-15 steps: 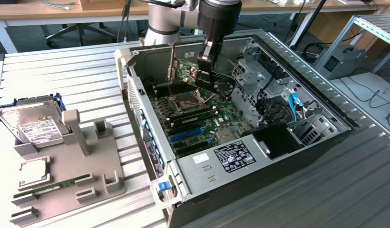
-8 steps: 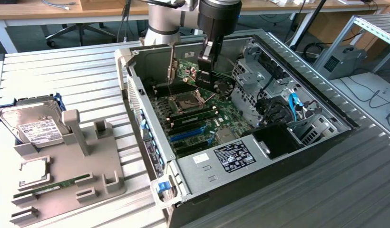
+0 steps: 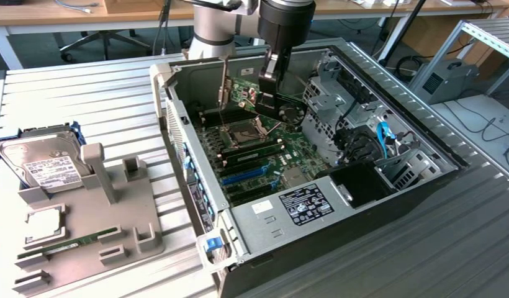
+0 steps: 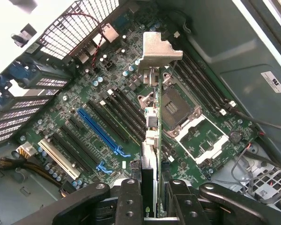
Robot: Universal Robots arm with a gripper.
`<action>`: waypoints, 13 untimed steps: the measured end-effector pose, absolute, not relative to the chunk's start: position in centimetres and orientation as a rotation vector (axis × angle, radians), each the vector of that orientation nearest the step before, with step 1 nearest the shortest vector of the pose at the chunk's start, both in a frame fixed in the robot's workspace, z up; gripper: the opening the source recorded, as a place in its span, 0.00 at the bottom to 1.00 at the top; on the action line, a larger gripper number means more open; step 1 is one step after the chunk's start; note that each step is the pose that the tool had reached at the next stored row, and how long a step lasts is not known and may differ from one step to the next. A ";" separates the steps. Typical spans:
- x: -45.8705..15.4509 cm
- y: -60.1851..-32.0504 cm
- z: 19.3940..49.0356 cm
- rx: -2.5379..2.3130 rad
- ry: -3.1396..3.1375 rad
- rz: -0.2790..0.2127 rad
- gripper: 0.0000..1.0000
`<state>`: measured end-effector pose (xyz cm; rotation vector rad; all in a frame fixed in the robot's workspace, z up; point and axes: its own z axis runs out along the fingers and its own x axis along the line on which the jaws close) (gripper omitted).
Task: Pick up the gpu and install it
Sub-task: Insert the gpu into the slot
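Gripper (image 4: 152,199) part-closed, pinching gpu (image 4: 151,123) by its edge; hanging off-line from blue slot (image 4: 99,132); could jam or slip.

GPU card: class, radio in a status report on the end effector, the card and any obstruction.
End effector shut on gpu. Gpu hangs inside open case, above motherboard, not yet seated. No obstruction seen beneath it.

The robot arm (image 3: 213,25) reaches straight down, its gripper (image 3: 269,84) pointing downward, with both fingers (image 4: 130,201) clamped on the upright gpu (image 3: 252,99).
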<state>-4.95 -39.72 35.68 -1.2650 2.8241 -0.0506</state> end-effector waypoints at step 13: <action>-4.9 -39.7 35.7 -1.300 2.808 -0.051 0.26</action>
